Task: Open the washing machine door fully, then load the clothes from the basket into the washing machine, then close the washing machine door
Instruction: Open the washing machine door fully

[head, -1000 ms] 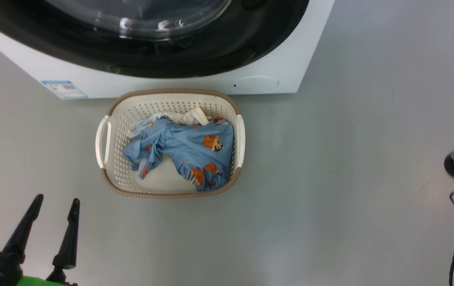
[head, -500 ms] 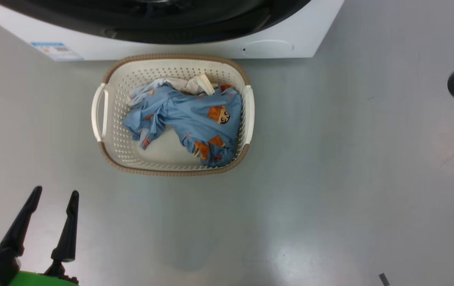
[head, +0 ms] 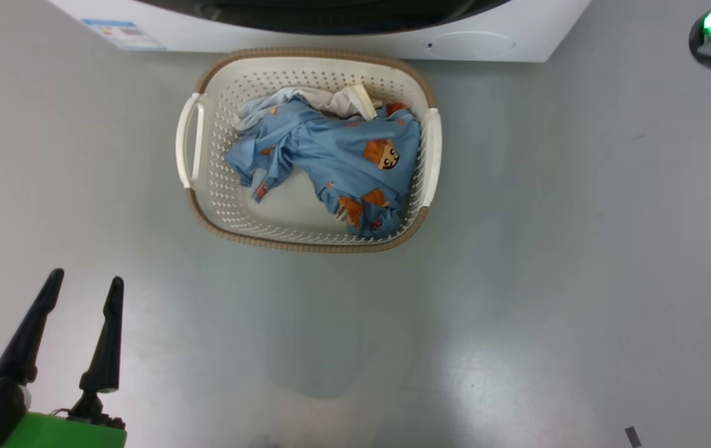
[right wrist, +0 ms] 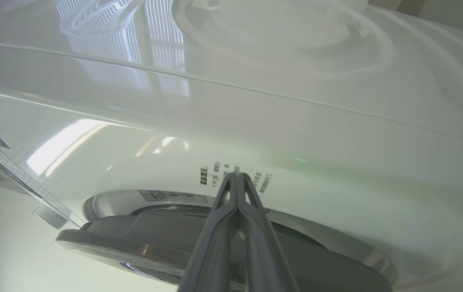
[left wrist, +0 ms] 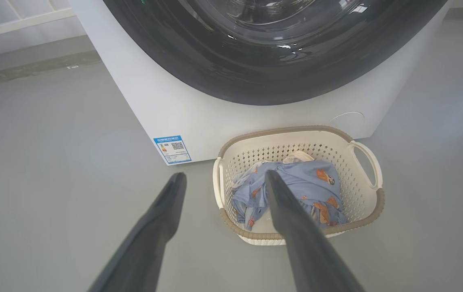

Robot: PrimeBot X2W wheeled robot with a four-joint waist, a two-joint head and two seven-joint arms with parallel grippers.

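At the foot of the washer [left wrist: 166, 109], clothes [head: 337, 149] lay in the basket [head: 218, 186], left gripper [head: 87, 277] spread and empty, right gripper [right wrist: 236, 176] pressed together by the door [left wrist: 199, 61], where its tips might skid off the gloss.
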